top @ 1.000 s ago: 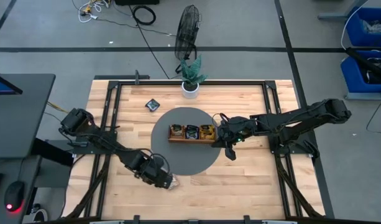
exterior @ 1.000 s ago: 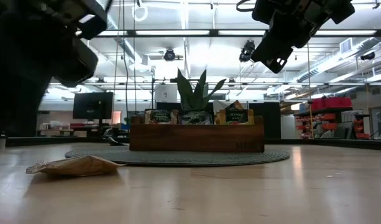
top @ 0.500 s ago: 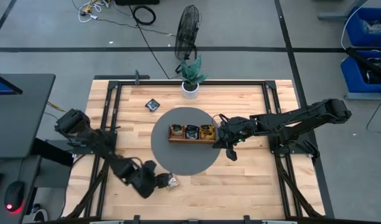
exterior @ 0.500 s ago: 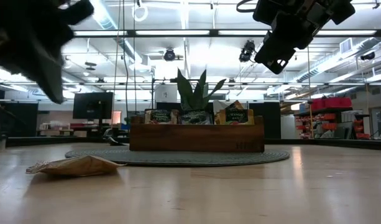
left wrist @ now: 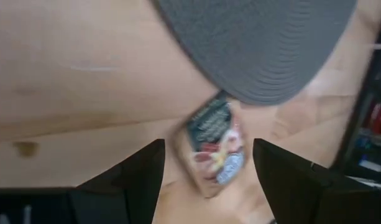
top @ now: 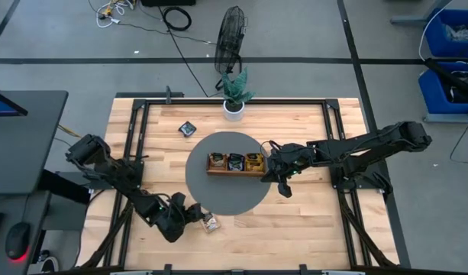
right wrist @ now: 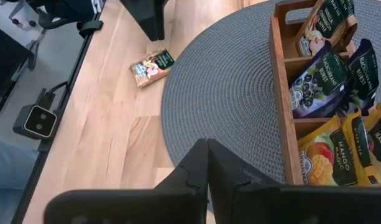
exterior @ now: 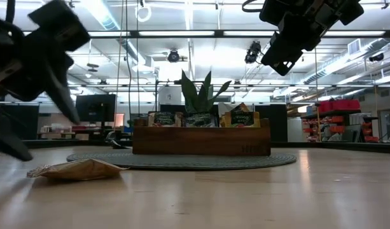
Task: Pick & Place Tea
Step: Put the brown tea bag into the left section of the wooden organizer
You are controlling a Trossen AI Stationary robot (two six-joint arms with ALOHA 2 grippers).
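A tea sachet with a white-and-red print lies flat on the wood just off the near edge of the grey round mat. My left gripper stands open just left of it. In the left wrist view the sachet shows between the two fingers, untouched. The wooden tray sits on the mat, with several sachets standing upright in its compartments. A dark sachet lies on the wood at the far left. My right gripper hangs shut above the mat, near the tray's right end.
A potted green plant stands at the table's far edge, behind the mat. Black frame rails run along the table's left and right sides. Bare wood lies near the front edge, right of the sachet.
My left gripper has stayed close to the sachet, sinking a little and rolling about its own line. The sachet has stayed flat in the same place. My right arm has kept still.
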